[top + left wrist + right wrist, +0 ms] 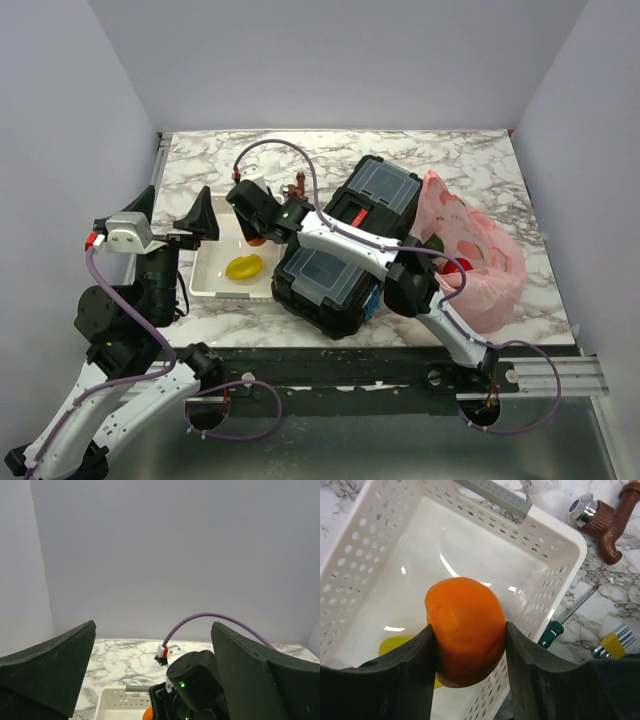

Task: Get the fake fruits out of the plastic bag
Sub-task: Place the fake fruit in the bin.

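Table [470,160] from above: a black toolbox [345,250] sits mid-surface, with a white tray [215,292] to its left and the pink plastic bag [490,270] slumped against its right side. The right claw [258,232] reaches across the toolbox and hangs over the tray with an orange [257,241] in it, and a yellow fruit [244,267] lies on the tray floor. A red apple [455,266] and a green fruit [436,243] show in the bag's open mouth, so I judge two fruits are out and at least two are left; anything deeper in the bag is hidden. The left claw [172,212] is raised beside the tray. From the left wrist, the left claw [153,630] has its dark fingers [50,665] wide apart with nothing between them, pointing at the back wall. The tray's rim [120,696] and a sliver of the orange [147,714] show low in that view. From the right wrist, the right claw [468,647] is clamped on the orange [462,612], one finger on each side, above the tray [560,535] with the yellow fruit [395,644] below to the left. A brown tap [607,520] and a screwdriver [560,622] lie on the table just beside the tray; the orange has not yet been let go
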